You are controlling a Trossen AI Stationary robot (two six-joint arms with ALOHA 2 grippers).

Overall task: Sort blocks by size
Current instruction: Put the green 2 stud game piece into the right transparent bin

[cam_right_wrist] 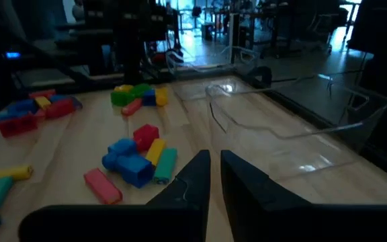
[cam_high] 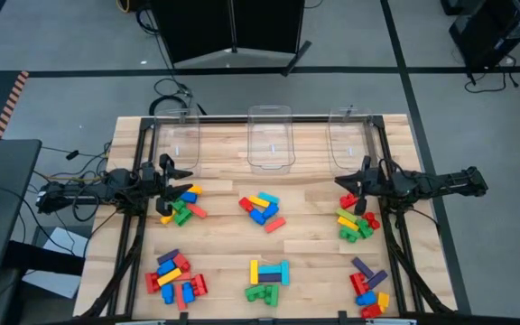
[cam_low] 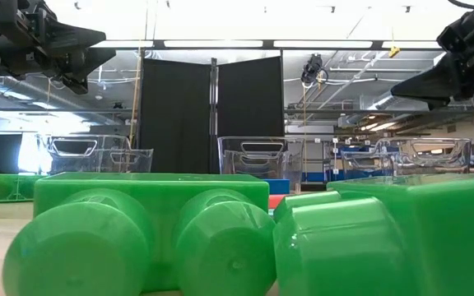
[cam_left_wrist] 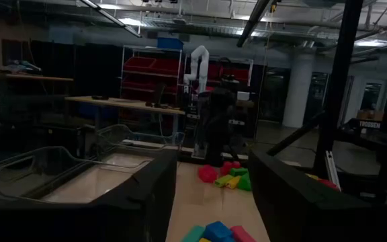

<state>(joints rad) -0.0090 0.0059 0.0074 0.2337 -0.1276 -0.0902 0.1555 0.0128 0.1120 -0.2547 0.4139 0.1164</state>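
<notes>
The blocks lie in several mixed piles on the wooden table: mid-left (cam_high: 181, 204), centre (cam_high: 263, 210), mid-right (cam_high: 357, 221), and three along the near edge (cam_high: 175, 278), (cam_high: 269, 278), (cam_high: 369, 287). My left gripper (cam_high: 173, 171) hovers raised at the table's left, beside the far side of the mid-left pile. It points toward the right and is open (cam_left_wrist: 213, 161), with nothing between its fingers. My right gripper (cam_high: 348, 181) hovers raised at the table's right, just beyond the mid-right pile. It points left and is shut (cam_right_wrist: 215, 156) on nothing. Two green blocks (cam_low: 138, 238) fill the low view.
Three clear plastic bins stand in a row along the far edge, at the left (cam_high: 177, 144), the centre (cam_high: 270, 137) and the right (cam_high: 350, 137). Bare wood lies between the piles. Dark frame rails run along the table's left and right sides.
</notes>
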